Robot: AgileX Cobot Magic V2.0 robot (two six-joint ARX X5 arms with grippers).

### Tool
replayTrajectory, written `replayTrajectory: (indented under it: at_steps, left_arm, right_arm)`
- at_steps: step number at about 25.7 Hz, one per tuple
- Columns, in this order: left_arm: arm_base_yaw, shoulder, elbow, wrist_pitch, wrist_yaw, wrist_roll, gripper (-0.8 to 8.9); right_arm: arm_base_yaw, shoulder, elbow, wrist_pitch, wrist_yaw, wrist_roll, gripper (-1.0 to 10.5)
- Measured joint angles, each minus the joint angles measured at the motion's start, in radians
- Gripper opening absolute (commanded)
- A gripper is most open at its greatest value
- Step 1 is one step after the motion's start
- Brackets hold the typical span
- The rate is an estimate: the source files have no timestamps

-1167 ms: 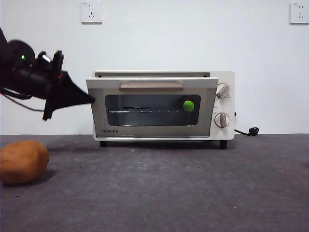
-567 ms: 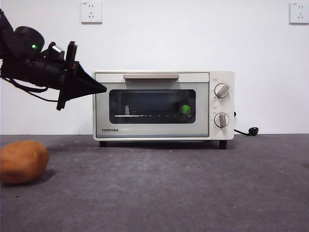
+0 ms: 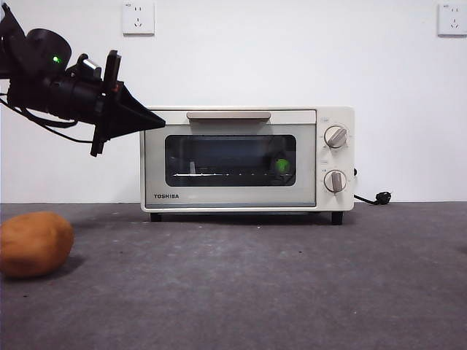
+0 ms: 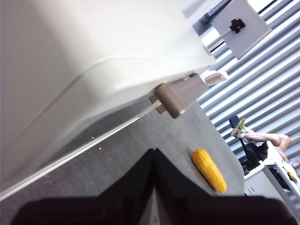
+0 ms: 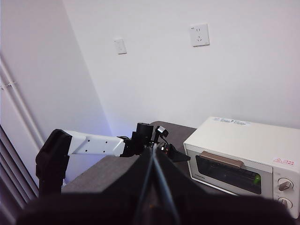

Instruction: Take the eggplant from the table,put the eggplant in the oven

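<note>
Since a second ago the oven door has swung from half-open to fully shut, and the left gripper, jaws pressed together, has lifted from the door's edge to hover just beside the oven's upper left corner. That closed tip suits a push, not a grasp. Behind the glass, the eggplant lies on the wire rack toward the knob side, so the task looks essentially done. High and well back, the right gripper waits, jaws together. A potato sits untouched on the table.
</note>
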Motion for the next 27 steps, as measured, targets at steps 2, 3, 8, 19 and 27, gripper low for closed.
replayTrajectory:
  at_steps: [2, 3, 8, 19, 27]
  left_arm:
    - [-0.002, -0.027, 0.0, -0.014, 0.002, -0.004, -0.06]
    - [-0.005, -0.05, 0.0, -0.019, 0.002, -0.005, -0.06]
    - [-0.016, -0.18, 0.0, -0.048, 0.007, -0.005, -0.06]
    - [-0.039, -0.535, 0.001, -0.179, -0.064, -0.013, -0.06]
    - [-0.039, -0.797, 0.002, -0.357, -0.288, -0.008, -0.06]
  right_arm:
    - [0.0, 0.0, 0.0, 0.0, 0.0, 0.0, -0.1]
    - [0.0, 0.0, 0.0, 0.0, 0.0, 0.0, 0.0]
    - [0.0, 0.0, 0.0, 0.0, 0.0, -0.008, 0.0]
    - [0.0, 0.0, 0.0, 0.0, 0.0, -0.034, 0.0]
    - [0.0, 0.0, 0.0, 0.0, 0.0, -0.038, 0.0]
